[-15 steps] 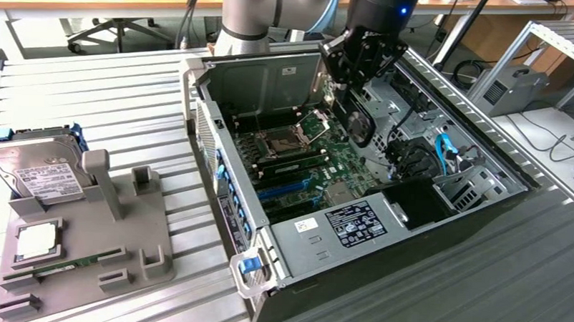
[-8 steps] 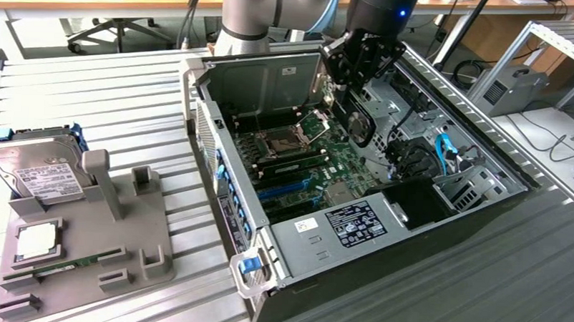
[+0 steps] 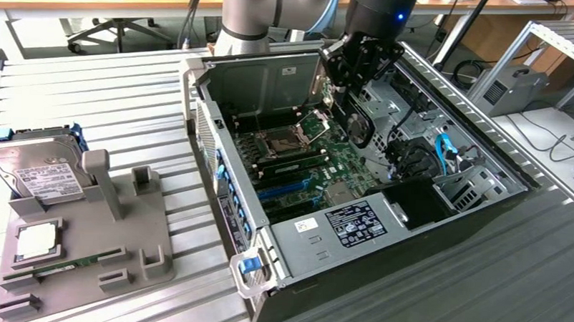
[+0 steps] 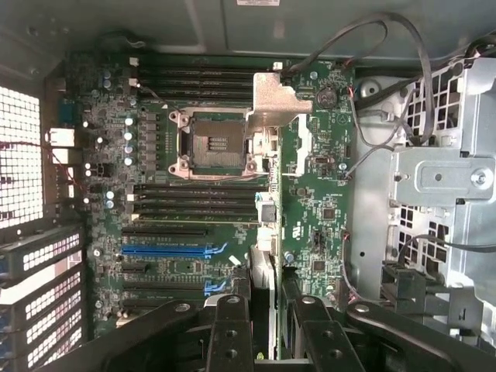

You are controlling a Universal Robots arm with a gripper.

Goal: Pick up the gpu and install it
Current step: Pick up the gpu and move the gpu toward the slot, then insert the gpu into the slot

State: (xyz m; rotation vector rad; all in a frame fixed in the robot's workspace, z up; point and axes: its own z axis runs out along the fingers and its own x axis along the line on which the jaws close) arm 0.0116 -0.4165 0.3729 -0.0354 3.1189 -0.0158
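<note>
Exterior view: arm (image 3: 377, 12) points down over the open case (image 3: 298, 241), pincer (image 3: 351, 97) gripping the gpu (image 3: 361, 129).

Exterior view: even, diffuse room light from above; soft shadows inside computer case (image 3: 298, 241). Wrist view dimmer; perforated panel (image 4: 19, 155) blown out white by backlight; gripper (image 4: 265, 310) near-black; mild glare on drive cage (image 4: 442, 178).

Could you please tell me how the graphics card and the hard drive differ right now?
The graphics card is held on edge by the tool, above the open computer case; the hard drive leans in the grey stand on the table. The card shows a dark face with a round fan; the drive is silver with a white label. Both are flat computer parts.
</note>
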